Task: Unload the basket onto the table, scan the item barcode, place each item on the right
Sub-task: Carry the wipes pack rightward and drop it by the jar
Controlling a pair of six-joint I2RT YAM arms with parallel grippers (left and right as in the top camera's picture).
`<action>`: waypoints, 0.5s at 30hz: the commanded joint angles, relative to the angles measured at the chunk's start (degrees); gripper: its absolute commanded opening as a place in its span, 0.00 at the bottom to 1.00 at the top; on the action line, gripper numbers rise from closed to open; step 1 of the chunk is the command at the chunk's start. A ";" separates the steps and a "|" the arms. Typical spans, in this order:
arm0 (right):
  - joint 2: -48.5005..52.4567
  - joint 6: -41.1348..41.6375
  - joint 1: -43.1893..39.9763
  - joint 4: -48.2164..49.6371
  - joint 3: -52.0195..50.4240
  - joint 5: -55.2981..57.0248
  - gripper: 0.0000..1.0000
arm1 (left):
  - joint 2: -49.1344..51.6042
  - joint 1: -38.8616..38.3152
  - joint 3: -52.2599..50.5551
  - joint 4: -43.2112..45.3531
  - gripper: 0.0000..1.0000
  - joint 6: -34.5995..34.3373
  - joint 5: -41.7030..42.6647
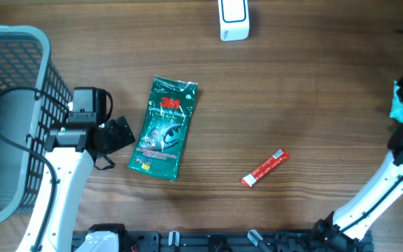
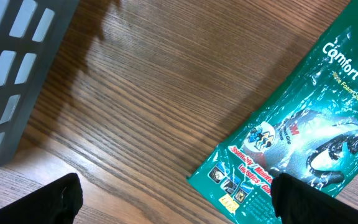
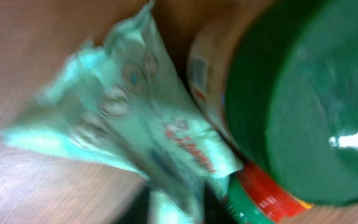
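A pale teal packet (image 3: 135, 124) lies blurred between my right gripper's (image 3: 178, 202) dark fingers (image 3: 146, 208); the jaws stand a little apart. Overhead, that packet (image 1: 399, 105) shows at the table's far right edge by the right arm (image 1: 390, 178). The white scanner (image 1: 233, 19) stands at the back edge. A green 3M glove packet (image 1: 164, 127) lies left of centre. My left gripper (image 1: 117, 136) sits just left of it, open and holding nothing. In the left wrist view, its right finger (image 2: 303, 199) is over the glove packet's (image 2: 297, 118) lower corner.
A grey mesh basket (image 1: 44, 84) fills the left side, its wall (image 2: 11, 68) close to the left gripper. A red stick sachet (image 1: 264, 168) lies right of centre. A large green-lidded jar (image 3: 303, 93) and a red-labelled can (image 3: 266, 193) crowd the right gripper.
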 commanded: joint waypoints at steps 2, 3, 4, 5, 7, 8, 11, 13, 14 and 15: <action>-2.45 1.25 -2.67 -3.30 3.76 -9.03 0.95 | -0.39 0.31 -0.37 -0.02 1.00 1.14 0.11; -2.84 1.25 -2.58 -3.89 4.87 -9.94 0.98 | -0.39 0.31 -0.37 -0.02 1.00 1.11 0.11; -3.72 1.14 -2.19 -4.11 5.55 -11.26 0.99 | -0.39 0.31 -0.37 0.00 1.00 1.11 0.11; -4.74 0.57 -1.75 -4.00 5.86 -13.00 0.99 | -0.39 0.31 -0.37 -0.02 1.00 1.11 0.11; -7.48 -0.66 -0.57 -3.23 5.95 -17.73 0.99 | -0.39 0.31 -0.37 0.00 1.00 1.14 0.11; -9.57 -0.63 0.35 -3.30 5.95 -20.17 1.00 | -0.39 0.31 -0.37 -0.02 1.00 1.14 0.11; -14.69 1.07 3.72 -5.49 5.92 -22.32 1.00 | -0.39 0.31 -0.37 -0.02 1.00 1.14 0.11; -17.44 3.91 5.51 -7.93 5.92 -22.29 1.00 | -0.39 0.31 -0.37 -0.02 1.00 1.14 0.11; -19.04 5.90 6.51 -9.66 5.92 -22.23 1.00 | -0.39 0.31 -0.37 -0.02 1.00 1.11 0.11; -21.05 7.58 7.76 -11.78 5.92 -22.23 1.00 | -0.39 0.31 -0.37 -0.02 1.00 1.11 0.11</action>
